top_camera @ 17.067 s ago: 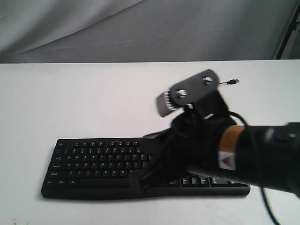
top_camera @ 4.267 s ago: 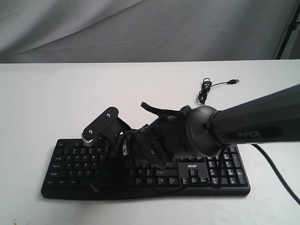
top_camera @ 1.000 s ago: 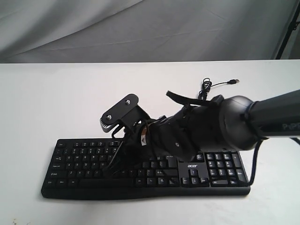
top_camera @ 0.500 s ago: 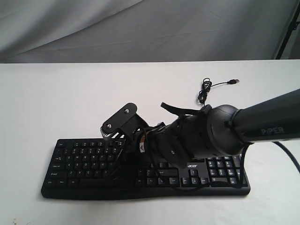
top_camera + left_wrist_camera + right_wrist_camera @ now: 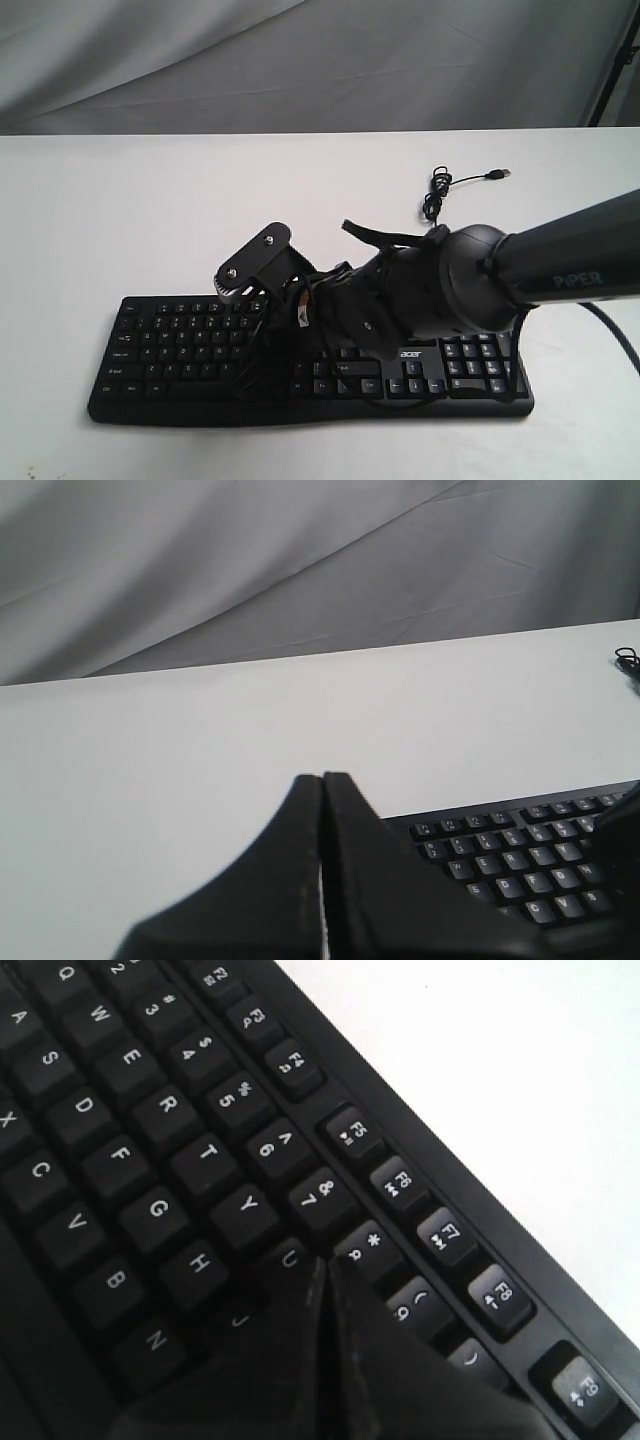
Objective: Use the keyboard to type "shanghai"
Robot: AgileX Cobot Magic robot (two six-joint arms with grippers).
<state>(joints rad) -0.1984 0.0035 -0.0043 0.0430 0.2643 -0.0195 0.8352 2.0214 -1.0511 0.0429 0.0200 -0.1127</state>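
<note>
The black acer keyboard [image 5: 170,345] lies lengthwise across the near part of the white table [image 5: 120,220], with its number pad toward the right of the exterior view. Its thin USB cable [image 5: 440,190] lies coiled on the table behind it, with the plug end loose. The right arm [image 5: 560,265], marked PIPER, reaches in from the right and across the middle of the board, hiding much of the key field. The right gripper [image 5: 325,1265] has its two fingers pressed together into a single point. That point sits low over the letter keys, just beside U and the 8 key. Whether it presses a key cannot be told. The left gripper [image 5: 322,780] is likewise closed with nothing between its fingers. It is held above bare table, with one corner of the keyboard near it.
</note>
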